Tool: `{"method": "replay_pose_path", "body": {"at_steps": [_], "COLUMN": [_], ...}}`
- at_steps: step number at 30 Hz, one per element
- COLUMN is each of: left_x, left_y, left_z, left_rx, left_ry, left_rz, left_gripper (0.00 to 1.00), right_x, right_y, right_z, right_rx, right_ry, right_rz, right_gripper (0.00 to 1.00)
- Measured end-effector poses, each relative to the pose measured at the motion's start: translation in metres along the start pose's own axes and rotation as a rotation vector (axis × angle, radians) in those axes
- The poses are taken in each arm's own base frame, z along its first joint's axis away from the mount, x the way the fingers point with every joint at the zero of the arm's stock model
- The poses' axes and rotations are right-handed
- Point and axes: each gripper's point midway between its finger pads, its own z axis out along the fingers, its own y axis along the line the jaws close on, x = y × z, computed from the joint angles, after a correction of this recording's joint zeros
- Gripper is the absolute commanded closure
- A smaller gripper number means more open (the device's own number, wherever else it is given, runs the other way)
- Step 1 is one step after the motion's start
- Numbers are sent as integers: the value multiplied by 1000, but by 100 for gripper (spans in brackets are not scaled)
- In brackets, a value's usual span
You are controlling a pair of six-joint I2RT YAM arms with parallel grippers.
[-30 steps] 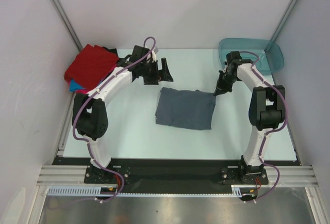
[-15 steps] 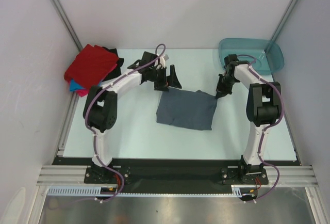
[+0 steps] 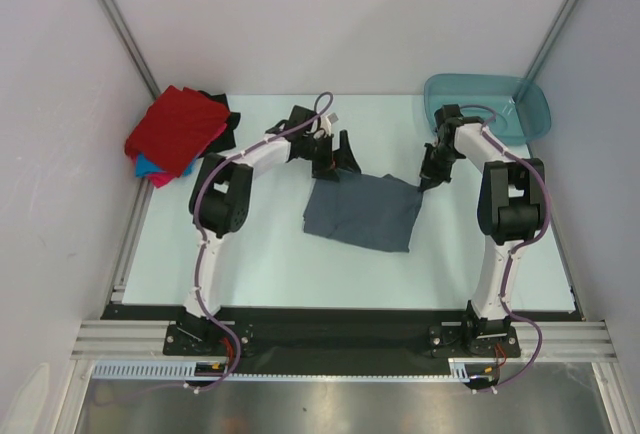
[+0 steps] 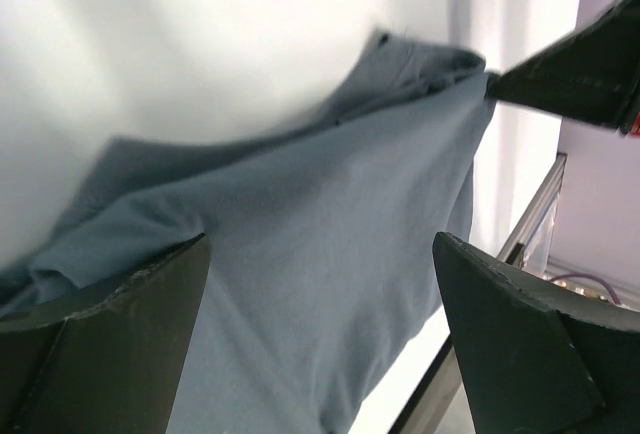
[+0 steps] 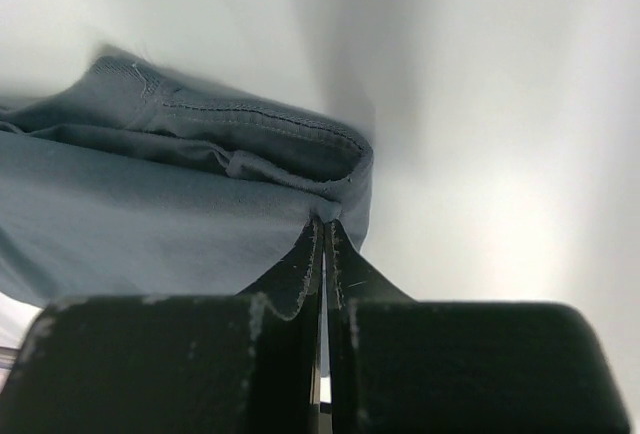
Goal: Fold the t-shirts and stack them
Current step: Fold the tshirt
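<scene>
A folded slate grey-blue t-shirt (image 3: 362,212) lies mid-table; it also fills the left wrist view (image 4: 300,244) and shows in the right wrist view (image 5: 150,214). My right gripper (image 3: 426,181) is shut on the shirt's far right corner (image 5: 328,211). My left gripper (image 3: 335,166) is open at the shirt's far left corner, its fingers (image 4: 100,354) spread wide over the cloth. A stack with a red t-shirt (image 3: 177,130) on top, bright blue (image 3: 148,165), pink and black (image 3: 218,117) edges showing beneath it, sits at the far left.
A teal plastic tub (image 3: 490,104) stands at the far right corner behind the right arm. White walls close in the table on the left, back and right. The metal rail runs along the near edge (image 3: 340,339).
My left arm has swung right from near the stack to the grey-blue shirt's far left corner, gripper open. The right gripper has kept its hold on the right corner, almost still.
</scene>
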Motion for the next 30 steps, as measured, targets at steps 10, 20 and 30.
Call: {"method": "replay_pose_path", "body": {"at_steps": [10,20,30], "left_x": [-32,-42,-41], "left_y": [12,31,45], "left_z": [-2,-14,-47], "left_rx": [26,5,-105], "left_ry": [-55,-80,-100], "left_rz": [10,21,12], "left_gripper": [0,0,0], "right_x": [-1,-13,-11], "right_y": [-14,-48,-34], "right_z": [-1,-8,-59], "right_rx": [63,224,178], "right_ry": [-7,-58,-125], "right_rz": [-4,24,47], "right_gripper": [100,25,17]}}
